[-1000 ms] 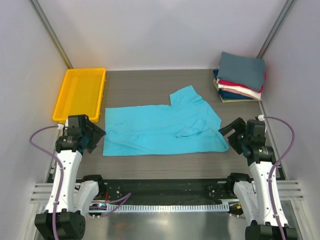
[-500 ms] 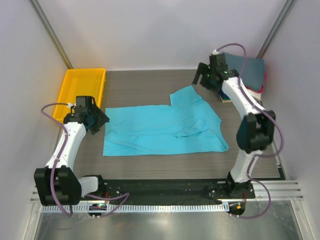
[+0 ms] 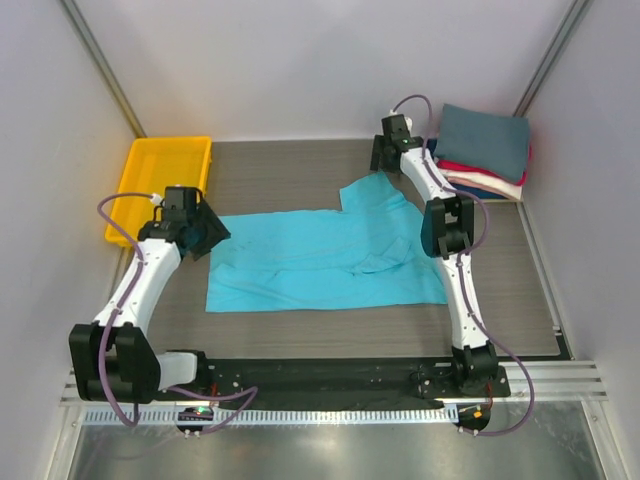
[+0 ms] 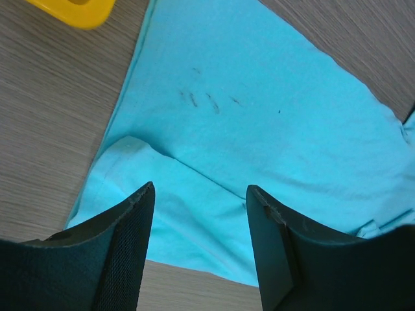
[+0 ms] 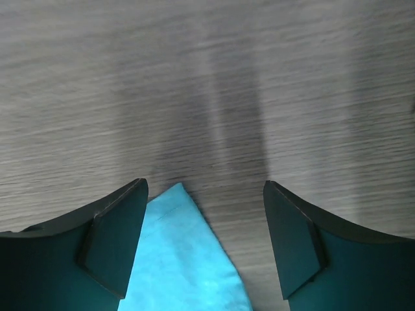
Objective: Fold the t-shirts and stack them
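Tray lies just left of turquoise t-shirt; folded t-shirts far right.

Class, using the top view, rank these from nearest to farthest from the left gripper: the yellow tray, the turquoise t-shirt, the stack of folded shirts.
From the left gripper:
1. turquoise t-shirt, its left edge just below the fingers.
2. yellow tray, at the far left.
3. stack of folded shirts, far right corner.

The turquoise t-shirt is soft matt cloth, the table matt streaked wood-grain, the yellow tray smooth, slightly glossy plastic.
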